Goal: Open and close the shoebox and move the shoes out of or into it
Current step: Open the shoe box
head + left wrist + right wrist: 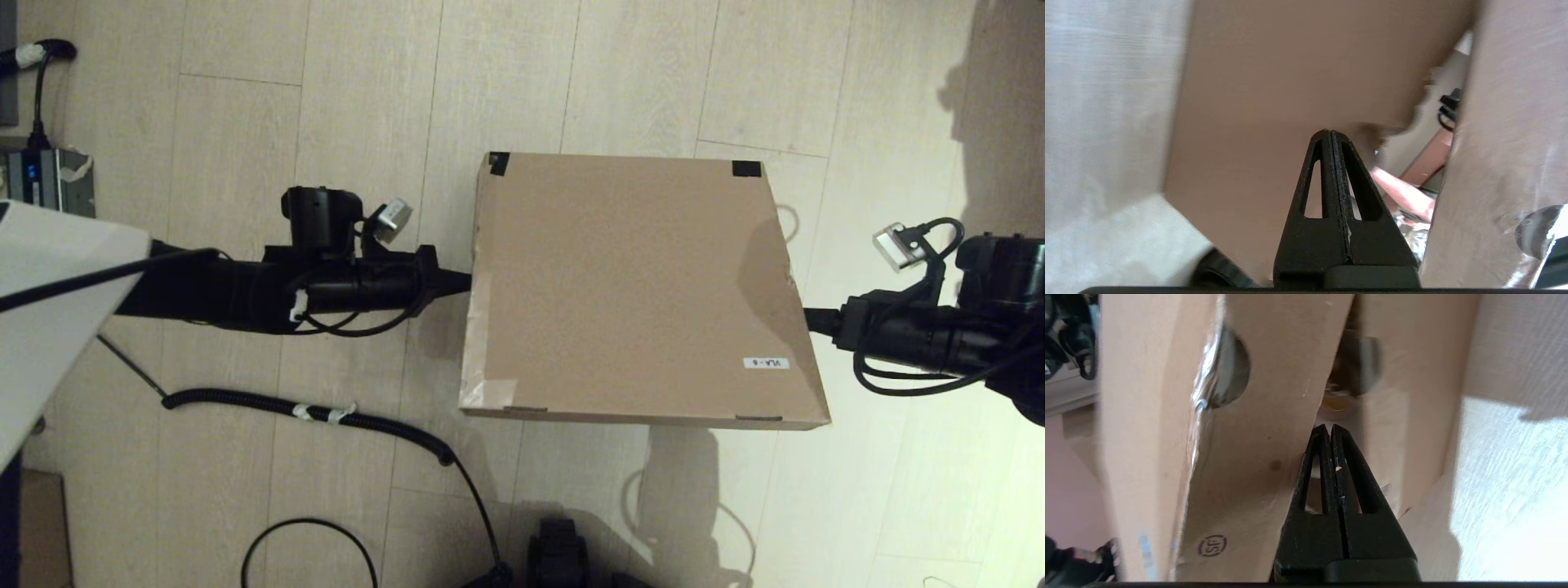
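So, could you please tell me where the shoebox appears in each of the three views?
Head view: the shoebox fills the middle, lid partly lifted, between the left gripper and right gripper.
Left wrist view: its brown side rises just beyond the shut fingers.
Right wrist view: its side panels with round holes stand right before the shut fingers.
Shared landmark: the box's plain brown cardboard.

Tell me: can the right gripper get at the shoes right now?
Probably not. The shoebox has its lid partly lifted but still over the top, so no shoes show. The right gripper sits shut at the box's right side, the left gripper shut at its left side.
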Controlling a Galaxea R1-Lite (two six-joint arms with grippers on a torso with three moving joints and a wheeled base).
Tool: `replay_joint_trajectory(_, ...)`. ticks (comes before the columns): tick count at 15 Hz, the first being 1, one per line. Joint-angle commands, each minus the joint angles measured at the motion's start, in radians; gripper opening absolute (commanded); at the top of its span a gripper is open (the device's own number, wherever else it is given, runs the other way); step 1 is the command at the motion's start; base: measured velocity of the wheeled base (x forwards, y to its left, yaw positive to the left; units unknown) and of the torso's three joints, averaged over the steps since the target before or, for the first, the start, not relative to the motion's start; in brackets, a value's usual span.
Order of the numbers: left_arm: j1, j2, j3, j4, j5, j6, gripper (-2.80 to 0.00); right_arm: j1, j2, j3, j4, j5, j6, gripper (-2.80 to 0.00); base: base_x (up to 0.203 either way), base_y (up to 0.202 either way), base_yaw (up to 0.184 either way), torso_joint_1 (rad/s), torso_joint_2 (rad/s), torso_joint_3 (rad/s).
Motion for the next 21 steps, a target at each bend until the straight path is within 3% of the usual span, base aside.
replay_joint_trajectory(1, -0.008, -0.085, 0.012, 0.01, -0.002, -0.008, -2.8, -0.008, -0.079, 0.01, 0.02, 0.006, 0.001, -2.8, 0.0, 0.0, 0.0, 0.0, 0.0, 0.0)
replay_joint_trajectory(8, -0.049, -0.213, 0.04, 0.035, -0.001, -0.06, -2.8, -0.022, -0.227, -0.01, 0.161, 0.011, 0.016, -2.8, 0.0, 0.0, 0.0, 0.0, 0.0, 0.0)
replay_joint_trajectory(12, -0.06, -0.246, 0.008, 0.024, -0.003, -0.139, -2.8, -0.022, -0.248, -0.086, 0.16, 0.011, 0.142, -2.8, 0.0, 0.0, 0.0, 0.0, 0.0, 0.0)
replay_joint_trajectory(18, -0.08, -0.217, -0.194, 0.099, -0.004, -0.146, -2.8, -0.024, -0.264, -0.193, 0.154, -0.003, 0.34, -2.8, 0.0, 0.0, 0.0, 0.0, 0.0, 0.0)
replay_joint_trajectory(21, -0.086, -0.165, -0.301, 0.129, -0.003, -0.146, -2.8, -0.021, -0.257, -0.222, 0.131, -0.07, 0.407, -2.8, 0.0, 0.0, 0.0, 0.0, 0.0, 0.0)
